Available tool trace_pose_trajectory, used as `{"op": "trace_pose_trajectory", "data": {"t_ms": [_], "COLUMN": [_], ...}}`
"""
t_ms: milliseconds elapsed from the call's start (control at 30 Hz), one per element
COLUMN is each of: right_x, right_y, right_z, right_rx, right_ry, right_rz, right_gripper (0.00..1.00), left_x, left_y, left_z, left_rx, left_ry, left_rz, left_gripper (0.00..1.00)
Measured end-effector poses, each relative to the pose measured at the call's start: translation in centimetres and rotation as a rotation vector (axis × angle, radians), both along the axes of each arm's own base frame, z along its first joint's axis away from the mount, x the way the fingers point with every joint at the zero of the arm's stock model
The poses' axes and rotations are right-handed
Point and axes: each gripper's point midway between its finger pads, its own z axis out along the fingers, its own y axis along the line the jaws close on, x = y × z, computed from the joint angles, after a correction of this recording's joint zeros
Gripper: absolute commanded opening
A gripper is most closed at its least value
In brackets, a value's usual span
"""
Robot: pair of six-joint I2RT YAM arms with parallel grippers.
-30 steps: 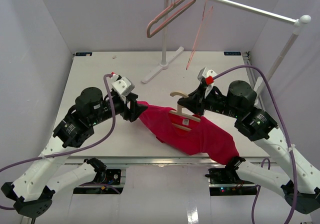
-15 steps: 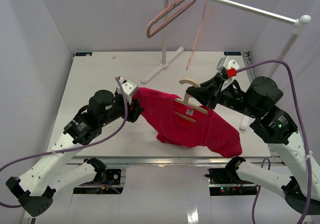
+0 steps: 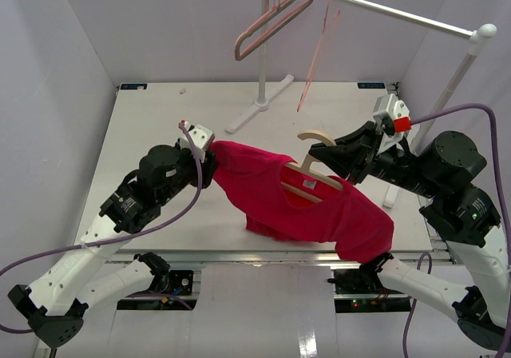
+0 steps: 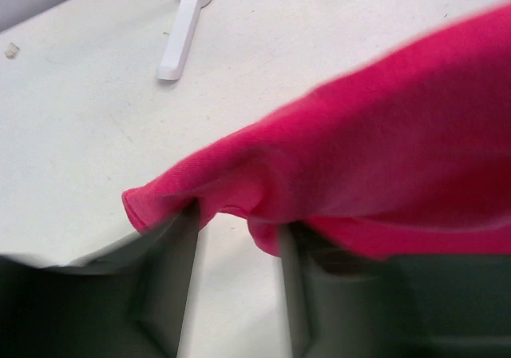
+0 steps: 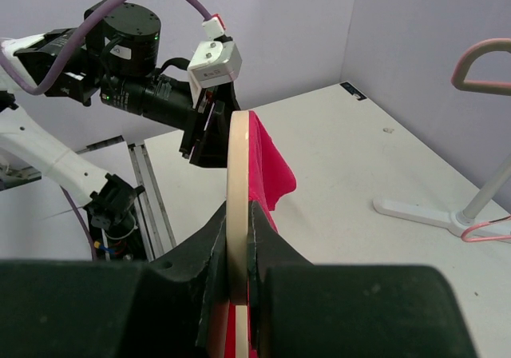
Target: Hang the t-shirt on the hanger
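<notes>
White table [image 3: 160,118], lilac walls [image 3: 72,70] (seemingly plain).

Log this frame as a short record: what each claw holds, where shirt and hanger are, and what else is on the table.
left claw: half open, closing on t-shirt sleeve edge, raised off the table
right claw: shut on hanger
hanger: body inside the neck opening, hook sticking out
t-shirt: red, stretched between both claws, hem sagging low
rack: far side, two other hangers on its bar

The t-shirt [image 3: 319,210] covers the hanger [image 3: 310,160] lower frame; the left gripper [image 4: 235,230] looks blurred up close.
</notes>
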Motion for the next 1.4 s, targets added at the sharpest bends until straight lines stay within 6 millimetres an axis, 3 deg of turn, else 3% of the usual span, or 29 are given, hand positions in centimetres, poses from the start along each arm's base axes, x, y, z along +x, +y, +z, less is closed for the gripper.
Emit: {"op": "trace_pose_trajectory", "data": {"t_ms": [133, 333, 567, 633, 700, 733, 867, 1033, 1167, 1400], "right_x": [-0.5, -0.6, 0.1, 0.6, 1.0, 1.3, 1.5, 0.4, -0.6, -1.8], "right_y": [-0.3, -0.8, -0.5, -0.1, 0.3, 0.6, 0.8, -0.1, -0.8, -1.5], "right_z": [0.0, -0.7, -3.9, -4.7, -5.3, -5.5, -6.1, -3.9, -1.7, 0.1], "right_rx": [-0.001, -0.021, -0.111, -0.136, -0.154, -0.163, -0.183, -0.157, -0.119, -0.093], "right_ry": [0.001, 0.009, 0.07, 0.094, 0.114, 0.122, 0.143, 0.112, 0.071, 0.042], "right_rz": [0.004, -0.008, -0.023, -0.02, -0.019, -0.019, -0.019, -0.011, -0.003, 0.013], "right_gripper": [0.08, 0.08, 0.08, 0.08, 0.08, 0.08, 0.08, 0.08, 0.08, 0.08], "left_x": [-0.1, 0.5, 0.7, 0.9, 1.1, 1.1, 0.2, -1.9, -3.7, -4.8], "left_y": [0.6, 3.0, 4.2, 4.2, 3.9, 3.3, 0.9, -1.3, -2.1, -2.6], "left_z": [0.2, 1.9, 3.1, 2.8, 2.3, 2.0, 0.3, -1.3, -1.2, -1.4], "left_rx": [0.009, -0.003, -0.032, -0.023, -0.013, -0.009, 0.011, 0.002, -0.021, -0.029], "left_ry": [-0.023, -0.092, -0.13, -0.123, -0.109, -0.095, -0.044, 0.012, 0.022, 0.033], "left_rz": [0.011, 0.143, 0.21, 0.22, 0.209, 0.181, 0.032, -0.142, -0.245, -0.307], "left_gripper": [0.0, 0.0, 0.0, 0.13, 0.47, 0.55, 0.58, 0.59, 0.58, 0.57]}}
